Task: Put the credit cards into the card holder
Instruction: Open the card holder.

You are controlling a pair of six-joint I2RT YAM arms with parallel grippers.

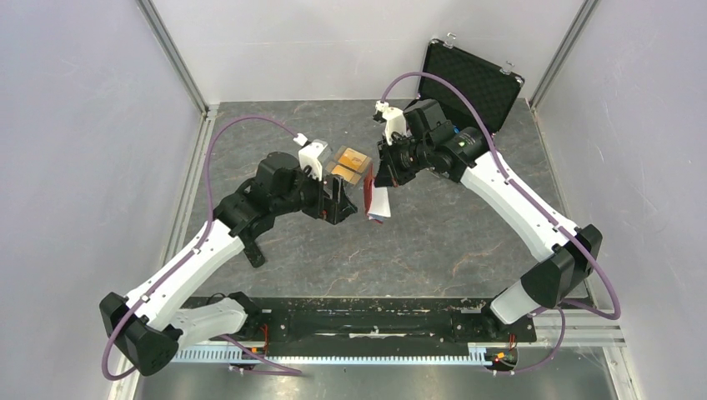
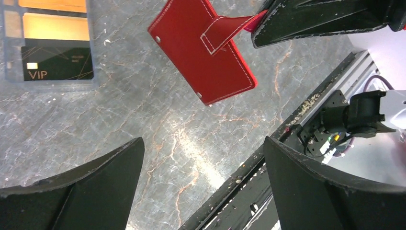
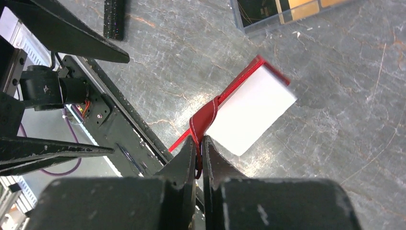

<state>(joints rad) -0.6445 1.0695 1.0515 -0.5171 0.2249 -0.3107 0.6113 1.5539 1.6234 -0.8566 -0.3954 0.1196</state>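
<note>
R gripper [image 3: 201,143] pinched on card holder's [image 2: 206,57] snap tab [image 3: 203,120], it dangles. L gripper [image 2: 203,143] wide apart, empty; I'd head upper left, nip VIP card [image 2: 56,62] by its edge.

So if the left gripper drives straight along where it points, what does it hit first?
For the left gripper, likely the red wallet pinched by the right gripper, hanging just ahead. Depth unclear.
</note>
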